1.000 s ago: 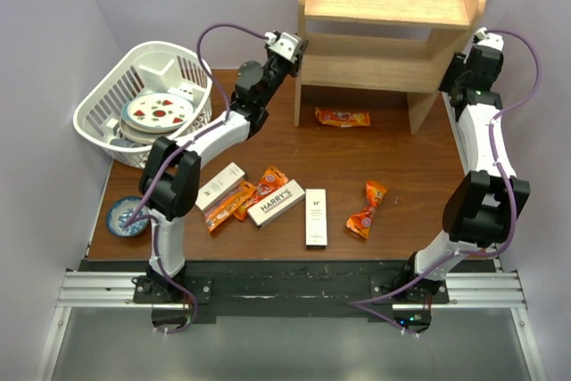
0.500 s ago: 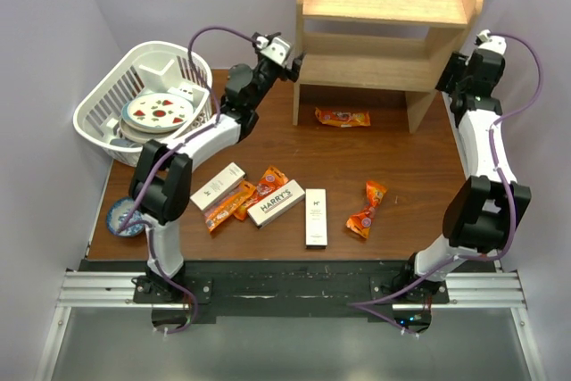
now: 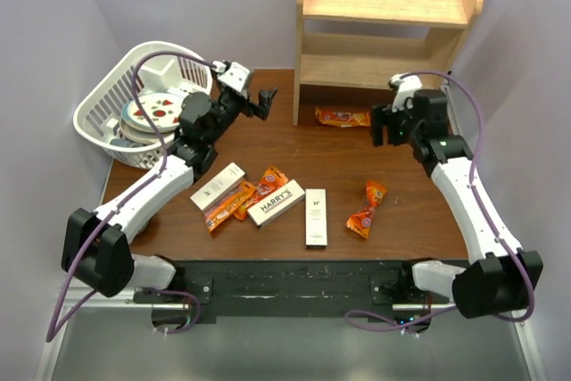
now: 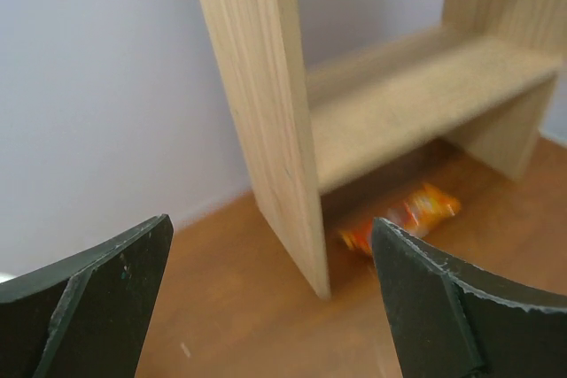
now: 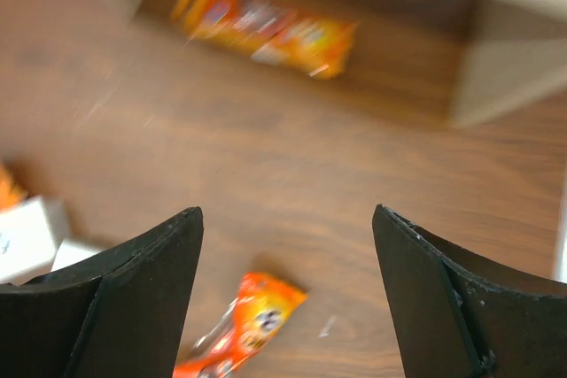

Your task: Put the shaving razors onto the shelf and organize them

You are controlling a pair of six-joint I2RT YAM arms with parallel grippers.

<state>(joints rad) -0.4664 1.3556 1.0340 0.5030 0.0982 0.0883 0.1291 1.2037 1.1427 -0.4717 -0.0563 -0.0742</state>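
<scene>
counts first. three razor boxes, all flat on the table (image 3: 357,158) and well apart from the shelf (image 3: 384,6):
- left box (image 3: 219,185), angled
- middle box (image 3: 276,202), angled, "harry's" lettering facing up
- right box (image 3: 316,217), lying straight, short end toward the shelf

four orange snack packets:
- near-left packet (image 3: 230,205) and upper packet (image 3: 262,190) sit side by side between the left box and the middle box
- right packet (image 3: 367,209) lies near the right box
- far packet (image 3: 343,117) lies on the table under the shelf's lower level

one shelf, two levels, at the far edge of the table.

one white basket (image 3: 147,46) at the far left. it holds a stack of dishes, topped by a spotted plate (image 3: 161,111), white with red marks. you cannot count the stack from here.

your left end effector (image 3: 260,101) hovers between the basket and the shelf's left side panel, released, fingers spread wide, nothing between them.

your right end effector (image 3: 384,127) hangs over the table just beside the far packet, also released and grasping nothing. the right wrist view is blurred.
</scene>
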